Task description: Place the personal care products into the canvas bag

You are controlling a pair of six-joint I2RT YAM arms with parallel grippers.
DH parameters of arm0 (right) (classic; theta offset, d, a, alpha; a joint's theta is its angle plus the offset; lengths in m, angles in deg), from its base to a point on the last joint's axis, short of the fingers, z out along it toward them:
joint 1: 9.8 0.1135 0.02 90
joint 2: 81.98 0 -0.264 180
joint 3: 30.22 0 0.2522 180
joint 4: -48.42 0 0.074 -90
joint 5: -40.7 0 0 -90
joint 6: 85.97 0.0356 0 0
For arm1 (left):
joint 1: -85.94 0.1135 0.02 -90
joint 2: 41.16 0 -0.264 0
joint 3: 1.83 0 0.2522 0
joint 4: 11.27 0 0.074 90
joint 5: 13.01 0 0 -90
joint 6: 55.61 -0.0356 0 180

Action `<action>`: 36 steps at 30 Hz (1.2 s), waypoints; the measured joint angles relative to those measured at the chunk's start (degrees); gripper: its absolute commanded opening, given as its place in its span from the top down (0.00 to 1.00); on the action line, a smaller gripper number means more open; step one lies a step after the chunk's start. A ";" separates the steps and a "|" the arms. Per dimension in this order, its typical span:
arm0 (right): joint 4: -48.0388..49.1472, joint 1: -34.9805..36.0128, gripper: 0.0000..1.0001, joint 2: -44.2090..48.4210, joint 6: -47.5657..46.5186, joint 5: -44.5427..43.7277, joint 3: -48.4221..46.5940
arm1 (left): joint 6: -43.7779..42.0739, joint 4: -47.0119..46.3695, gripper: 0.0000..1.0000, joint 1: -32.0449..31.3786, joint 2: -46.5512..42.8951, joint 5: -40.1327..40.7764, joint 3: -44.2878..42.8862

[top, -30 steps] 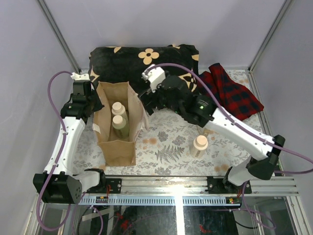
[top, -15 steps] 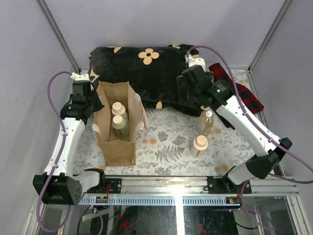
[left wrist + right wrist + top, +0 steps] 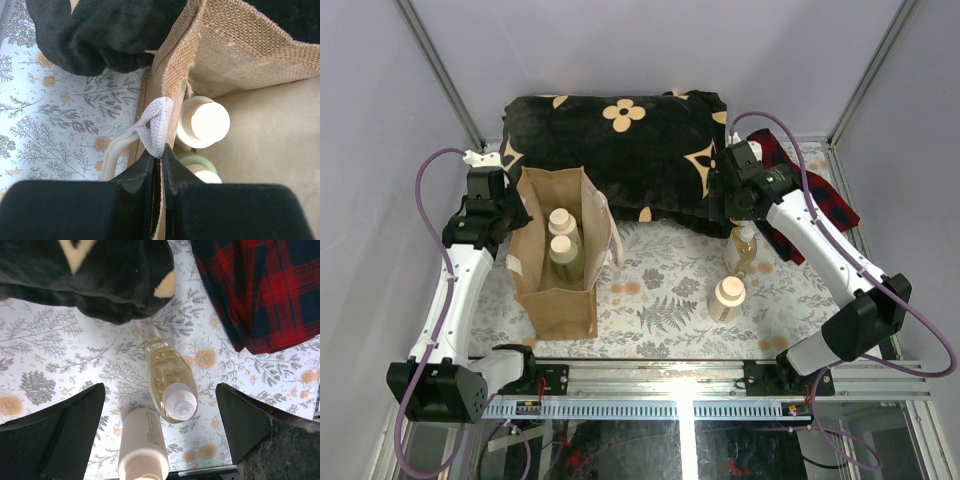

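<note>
The tan canvas bag (image 3: pixel 560 290) stands upright at the left. A cream bottle (image 3: pixel 560 218) and the olive-green bottle (image 3: pixel 565 255) stand inside it. My left gripper (image 3: pixel 513 215) is shut on the bag's left rim (image 3: pixel 165 100), next to the white handle (image 3: pixel 152 130); both caps also show in the left wrist view, the cream (image 3: pixel 204 122) and the green bottle's (image 3: pixel 207 176). My right gripper (image 3: pixel 160 390) is open above the clear amber bottle (image 3: pixel 169 372), without touching it. The second cream bottle (image 3: pixel 142 445) stands just in front. Both stand on the table (image 3: pixel 742 248) (image 3: pixel 728 293).
A black floral cloth (image 3: pixel 620 150) lies at the back, close behind the amber bottle (image 3: pixel 100 275). A red plaid cloth (image 3: pixel 815 195) lies at the back right (image 3: pixel 270 290). A metal rail (image 3: pixel 700 380) runs along the near edge.
My right arm has swung from beside the bag to the right and now hangs over the amber bottle. The left arm and the bag have not moved.
</note>
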 measured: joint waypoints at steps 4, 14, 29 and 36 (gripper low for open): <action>0.59 -1.11 0.01 0.00 0.00 0.92 3.37 | 0.00 -0.02 1.00 0.02 -0.13 -0.07 0.09; 5.70 -2.14 0.03 -0.28 -0.28 4.59 11.87 | 0.11 -0.04 1.00 0.02 -0.26 -0.09 0.20; 9.05 -2.38 0.33 -1.62 -2.62 4.87 16.37 | 0.55 -0.13 1.00 0.02 0.07 -0.09 0.20; 9.84 -2.60 0.71 -2.03 -3.06 4.61 17.03 | 0.55 -0.22 1.00 0.02 0.24 -0.09 0.20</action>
